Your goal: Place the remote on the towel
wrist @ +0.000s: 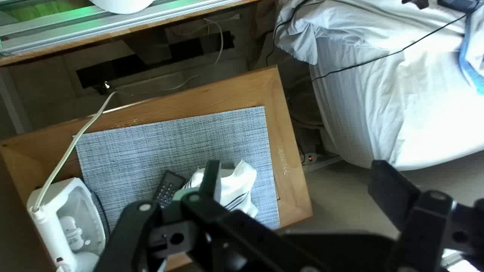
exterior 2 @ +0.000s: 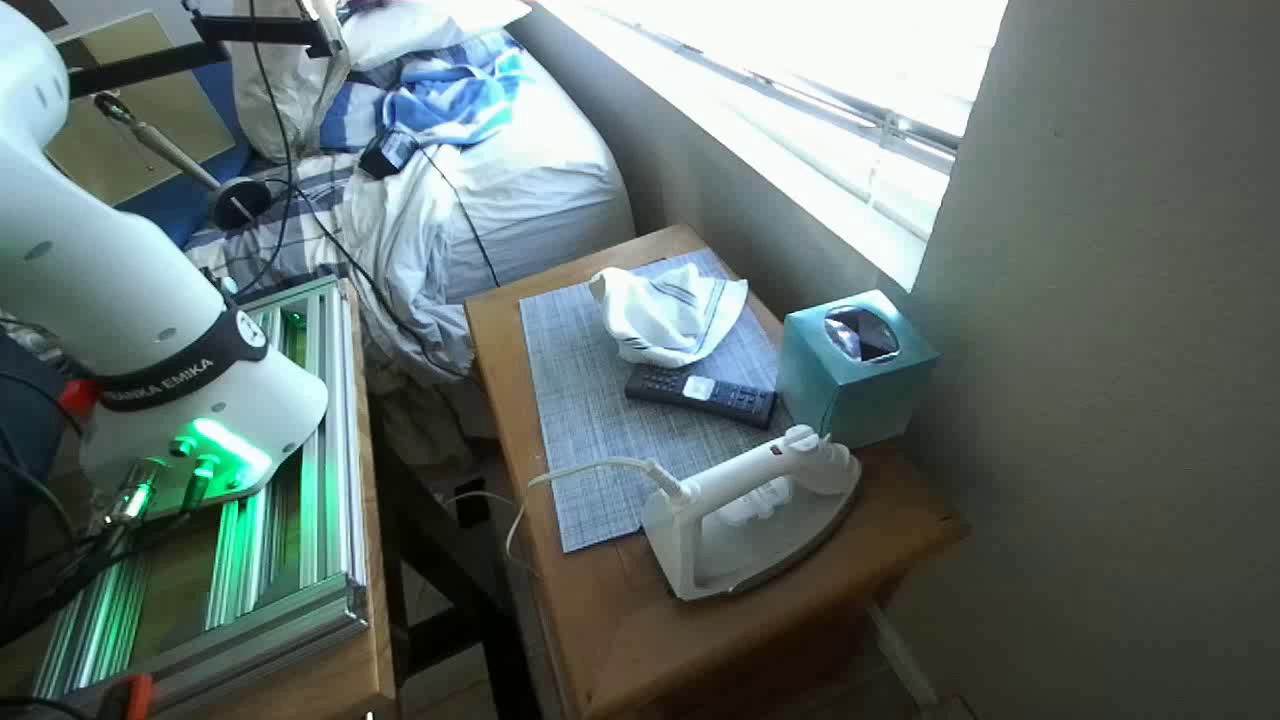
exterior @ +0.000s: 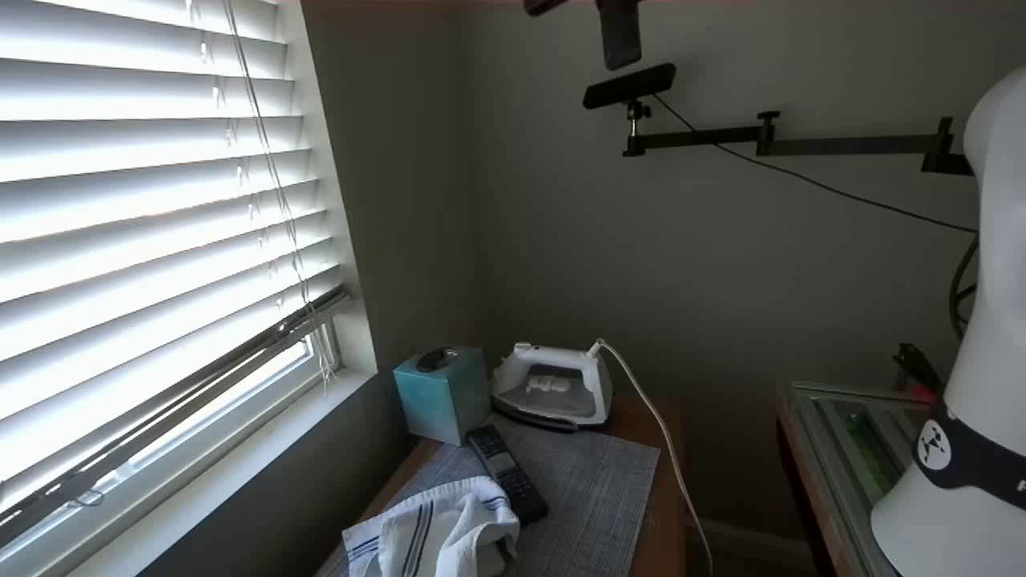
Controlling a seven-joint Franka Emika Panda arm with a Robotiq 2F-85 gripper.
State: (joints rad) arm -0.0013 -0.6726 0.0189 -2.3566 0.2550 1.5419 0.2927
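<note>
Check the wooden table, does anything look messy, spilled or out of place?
The blue-striped white cloth towel lies crumpled rather than flat on the grey woven placemat, and the pale cord of the white electric iron trails off the brown wooden table and might snag. No spill shows.

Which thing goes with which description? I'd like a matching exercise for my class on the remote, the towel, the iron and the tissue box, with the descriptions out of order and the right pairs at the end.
Column 1
1. Remote
2. Towel
3. Iron
4. Tissue box

Column 2
A. crumpled, white with dark stripes
B. blue-green, with an opening on top
C. white, with a pale cord attached
D. black, lying button side up on the mat

Right pairs: 1-D, 2-A, 3-C, 4-B
</note>
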